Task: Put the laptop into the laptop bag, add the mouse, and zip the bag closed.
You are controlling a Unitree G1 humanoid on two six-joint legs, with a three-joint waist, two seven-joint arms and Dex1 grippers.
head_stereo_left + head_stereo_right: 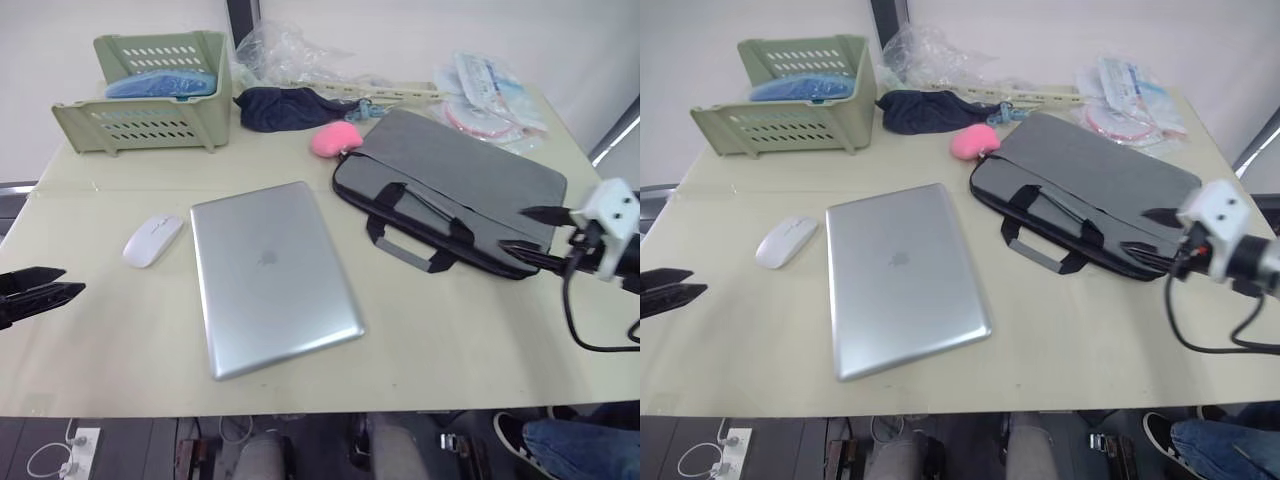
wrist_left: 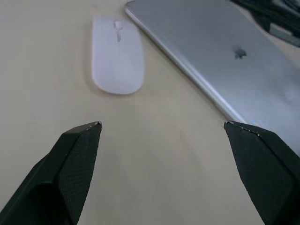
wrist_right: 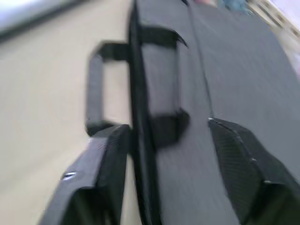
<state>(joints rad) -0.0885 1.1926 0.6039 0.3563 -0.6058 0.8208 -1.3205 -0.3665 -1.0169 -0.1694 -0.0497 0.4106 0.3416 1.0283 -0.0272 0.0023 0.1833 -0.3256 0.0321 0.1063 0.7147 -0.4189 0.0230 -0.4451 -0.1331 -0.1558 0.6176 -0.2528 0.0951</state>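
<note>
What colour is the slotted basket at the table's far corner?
Pale green basket, clearest in the left eye view.

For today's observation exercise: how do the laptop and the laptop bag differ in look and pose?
The laptop is bare silver metal with a logo; the laptop bag is grey fabric with black trim and straps. The laptop lies mid-table beside the mouse; the bag lies on the robot's right. Both are flat rectangles on the table.

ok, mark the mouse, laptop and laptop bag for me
mouse [image 1: 152,240], left eye view, middle of its white top.
laptop [image 1: 272,272], left eye view, lid near the logo.
laptop bag [image 1: 465,170], left eye view, grey top panel.
</note>
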